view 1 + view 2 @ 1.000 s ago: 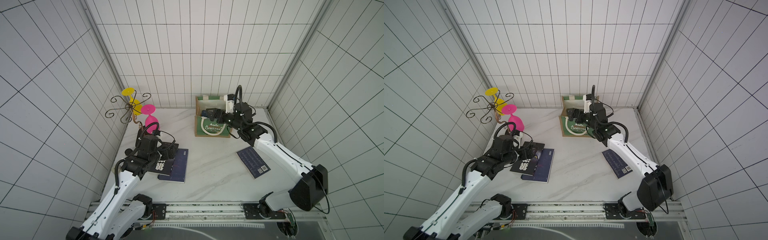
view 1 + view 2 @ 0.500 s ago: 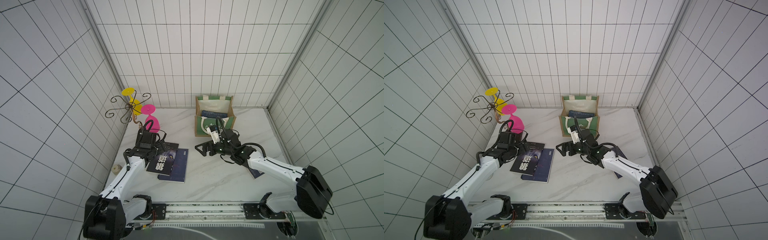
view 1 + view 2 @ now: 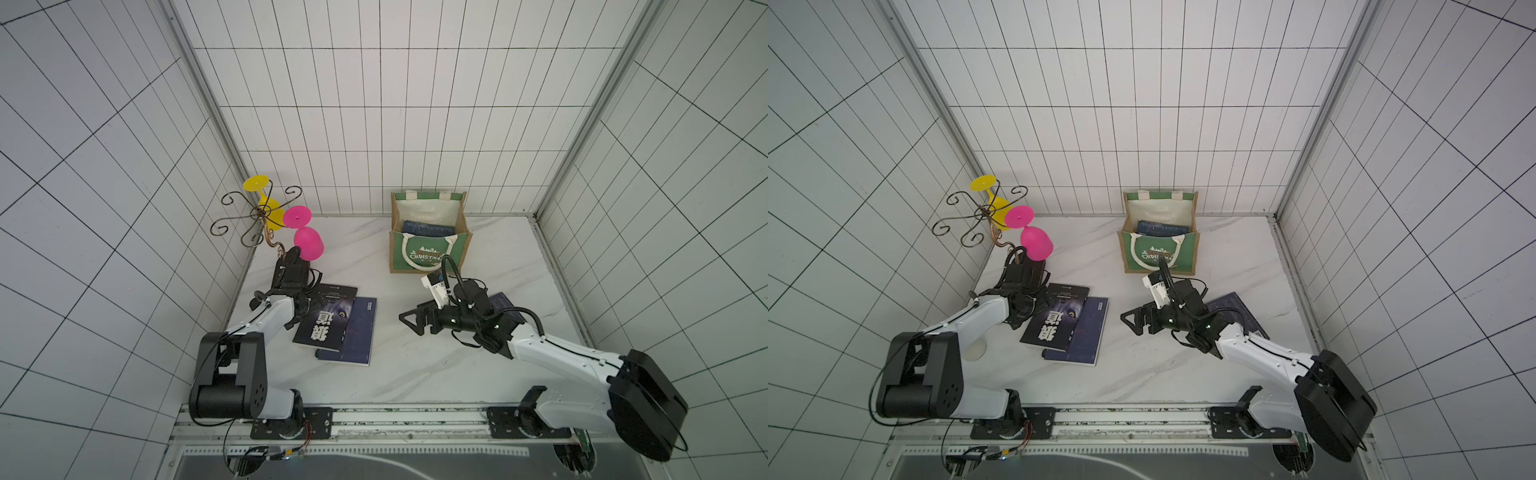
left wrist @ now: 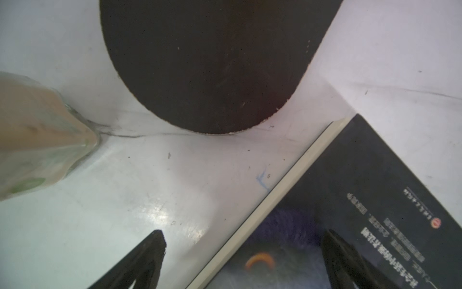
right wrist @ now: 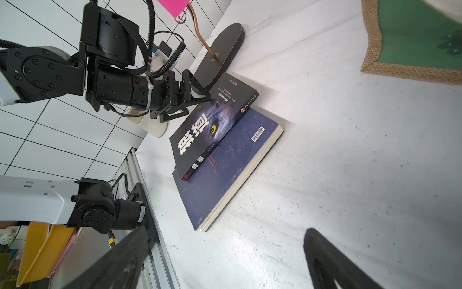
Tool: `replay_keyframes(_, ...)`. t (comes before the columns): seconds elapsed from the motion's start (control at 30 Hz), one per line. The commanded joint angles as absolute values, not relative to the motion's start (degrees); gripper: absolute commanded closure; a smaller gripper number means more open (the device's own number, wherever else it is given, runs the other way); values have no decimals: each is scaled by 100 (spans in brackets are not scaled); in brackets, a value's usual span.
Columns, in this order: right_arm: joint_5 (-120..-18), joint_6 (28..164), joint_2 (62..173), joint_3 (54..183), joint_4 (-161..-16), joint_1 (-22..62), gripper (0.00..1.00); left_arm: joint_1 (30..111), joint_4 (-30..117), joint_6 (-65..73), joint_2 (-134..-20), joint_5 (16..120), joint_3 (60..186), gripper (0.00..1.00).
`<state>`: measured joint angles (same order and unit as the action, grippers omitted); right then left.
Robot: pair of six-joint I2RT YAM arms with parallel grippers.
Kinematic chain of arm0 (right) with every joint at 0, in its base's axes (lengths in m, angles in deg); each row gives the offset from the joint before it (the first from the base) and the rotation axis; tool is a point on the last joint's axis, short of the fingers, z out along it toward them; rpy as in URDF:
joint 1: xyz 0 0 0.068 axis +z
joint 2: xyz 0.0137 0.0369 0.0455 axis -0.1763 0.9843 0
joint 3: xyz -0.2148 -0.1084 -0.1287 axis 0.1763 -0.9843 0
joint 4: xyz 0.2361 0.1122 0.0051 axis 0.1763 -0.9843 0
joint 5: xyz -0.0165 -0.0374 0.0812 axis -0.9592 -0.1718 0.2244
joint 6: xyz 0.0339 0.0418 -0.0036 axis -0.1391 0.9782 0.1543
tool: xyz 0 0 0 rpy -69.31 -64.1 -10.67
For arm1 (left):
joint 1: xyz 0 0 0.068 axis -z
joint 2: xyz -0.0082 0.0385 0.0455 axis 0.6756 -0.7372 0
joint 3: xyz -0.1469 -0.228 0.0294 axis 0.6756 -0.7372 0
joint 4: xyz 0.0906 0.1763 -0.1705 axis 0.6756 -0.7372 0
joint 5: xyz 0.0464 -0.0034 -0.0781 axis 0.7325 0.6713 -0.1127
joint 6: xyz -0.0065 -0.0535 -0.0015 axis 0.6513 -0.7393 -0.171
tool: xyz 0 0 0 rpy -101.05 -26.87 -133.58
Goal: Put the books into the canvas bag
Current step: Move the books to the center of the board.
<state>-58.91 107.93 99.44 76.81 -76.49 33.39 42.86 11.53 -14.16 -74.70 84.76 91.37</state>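
A black book (image 3: 328,318) with white Chinese characters lies on a navy book (image 3: 355,334) at the table's left. My open left gripper (image 3: 308,305) straddles the black book's (image 4: 350,212) page edge, one finger (image 4: 155,247) over the table and the other over the cover. Another navy book (image 3: 505,305) lies partly under my right arm. The canvas bag (image 3: 428,253) stands at the back with a navy book (image 3: 428,227) inside. My right gripper (image 3: 409,326) hangs open and empty over bare table between the stack and the bag (image 5: 412,35).
A wire stand (image 3: 259,214) with a pink goblet (image 3: 308,244) and a yellow goblet (image 3: 266,203) stands at the back left, its black round base (image 4: 212,62) close to my left gripper. A pale cup (image 3: 973,352) sits beside the left arm. A metal rail (image 3: 374,415) runs along the front.
My right gripper has drawn back from over the bag to low over mid-table. My left gripper has come down to the black book's edge.
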Motion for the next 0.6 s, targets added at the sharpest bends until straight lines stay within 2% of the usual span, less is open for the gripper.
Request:
replay_keyframes(0.0,-5827,10931,9873,7286,-7374,3358,2,4402,1428,-1674,-7089,8261,8787,3)
replay_keyframes(0.33,-5075,11164,10625,7327,-6890,3265,2,6025,1940,-2429,-6501,7710,8354,3)
replay_keyframes(0.57,-4716,11111,11063,7466,-6569,3270,2,6561,2165,-2607,-6419,7343,8466,3)
